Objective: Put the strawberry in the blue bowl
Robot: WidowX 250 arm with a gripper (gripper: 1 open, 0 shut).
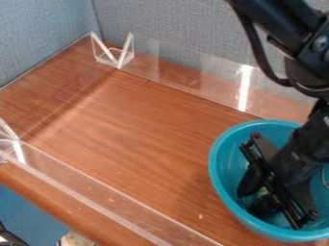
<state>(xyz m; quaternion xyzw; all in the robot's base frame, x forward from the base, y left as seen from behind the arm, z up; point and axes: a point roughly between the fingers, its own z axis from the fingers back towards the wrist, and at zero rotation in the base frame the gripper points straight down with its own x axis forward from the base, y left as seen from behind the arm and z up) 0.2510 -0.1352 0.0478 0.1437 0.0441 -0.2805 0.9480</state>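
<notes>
A black robot arm (pixel 290 43) reaches down from the upper right into a large round teal-blue bowl (pixel 229 154) that sits at the lower right of a wooden table (pixel 115 125). The gripper (pixel 272 190) points steeply downward, its dark fingers (pixel 261 157) inside the bowl close to the bottom.

The strawberry cannot be made out. The dark gripper covers most of the bowl's inside, and no red shape shows clearly between or beside the fingers. Which way the fruit lies, and where its long axis runs, cannot be told.

The fingers form a dark cluster against the teal. Whether they stand apart or together, or whether they hold anything, cannot be told.

Low clear plastic walls (pixel 193 72) edge the tabletop. A grey-blue partition (pixel 167 24) stands behind.
</notes>
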